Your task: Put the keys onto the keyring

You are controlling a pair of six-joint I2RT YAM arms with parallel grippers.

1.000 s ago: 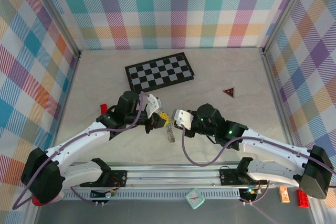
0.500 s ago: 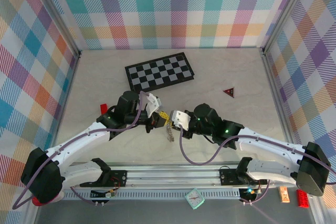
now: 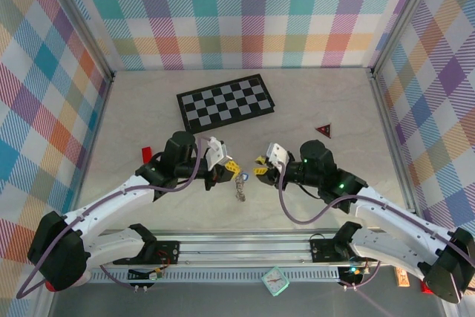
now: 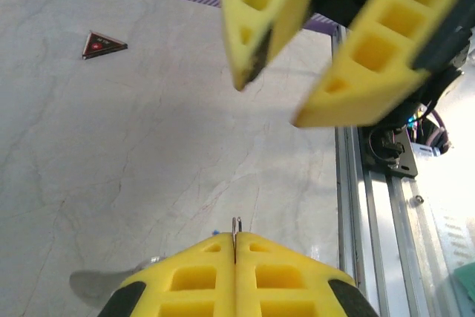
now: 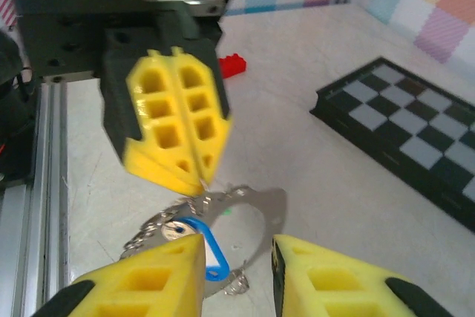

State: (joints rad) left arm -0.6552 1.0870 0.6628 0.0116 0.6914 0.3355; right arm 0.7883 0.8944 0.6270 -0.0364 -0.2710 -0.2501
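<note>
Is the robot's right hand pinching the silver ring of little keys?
No, the right gripper has its jaws open on nothing, while the left gripper pinches the thin silver wire keyring in shut jaws.

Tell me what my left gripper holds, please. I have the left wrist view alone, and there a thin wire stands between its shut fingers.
Observer: The left gripper pinches the keyring, a thin silver loop that hangs below it.
Operator: Is any coloured key near that loop?
Observer: A blue key lies against the upper part of the loop. Whether it is threaded on, I cannot tell.
Operator: What lies beside the left arm?
Observer: A small red block on the table, to the left of that arm.
</note>
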